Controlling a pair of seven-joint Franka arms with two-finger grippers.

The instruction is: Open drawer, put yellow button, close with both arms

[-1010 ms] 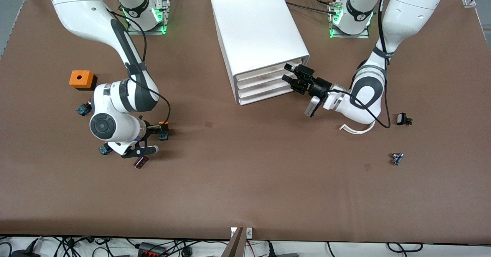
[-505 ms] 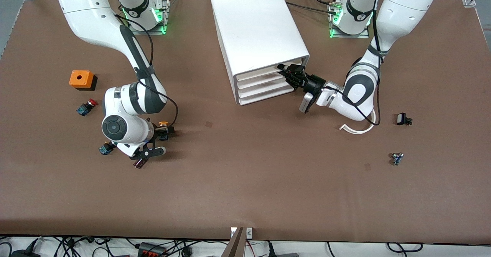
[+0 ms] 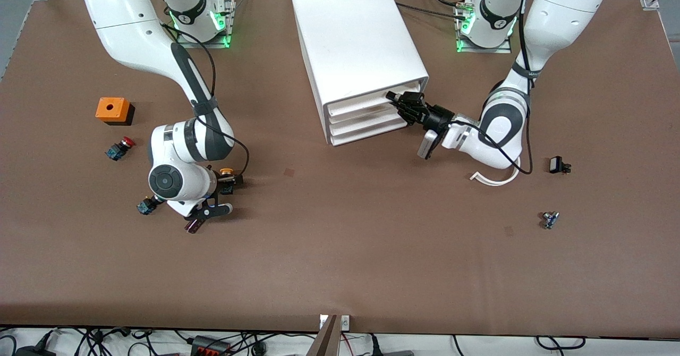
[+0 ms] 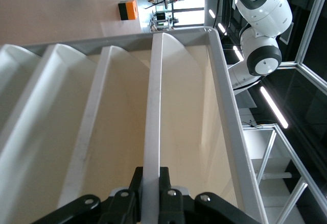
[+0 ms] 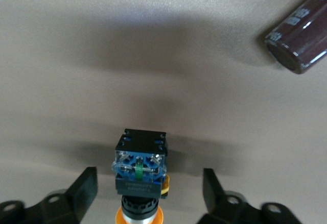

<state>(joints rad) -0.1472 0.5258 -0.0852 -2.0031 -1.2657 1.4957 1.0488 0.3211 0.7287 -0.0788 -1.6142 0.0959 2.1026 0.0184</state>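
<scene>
The white cabinet (image 3: pixel 356 37) stands mid-table. Its topmost drawer (image 3: pixel 357 104) sits about level with the three lower drawers. My left gripper (image 3: pixel 399 104) is shut on that drawer's front lip; in the left wrist view the fingers (image 4: pixel 169 196) clamp the white lip (image 4: pixel 153 106). The yellow button (image 3: pixel 227 173) lies on the table toward the right arm's end. My right gripper (image 3: pixel 229 183) is low over it and open. In the right wrist view the button (image 5: pixel 140 170) lies between the spread fingers (image 5: pixel 84 188), apart from both.
An orange box (image 3: pixel 112 109), a red-capped button (image 3: pixel 120 147), another blue-bodied button (image 3: pixel 144 206) and a dark brown cylinder (image 3: pixel 192 226) lie around the right arm. A white curved strip (image 3: pixel 494 178) and two small parts (image 3: pixel 558 164) lie toward the left arm's end.
My left gripper moved in to the top drawer's front and shut on its lip. My right arm moved down, and the button now lies between its open fingers.
</scene>
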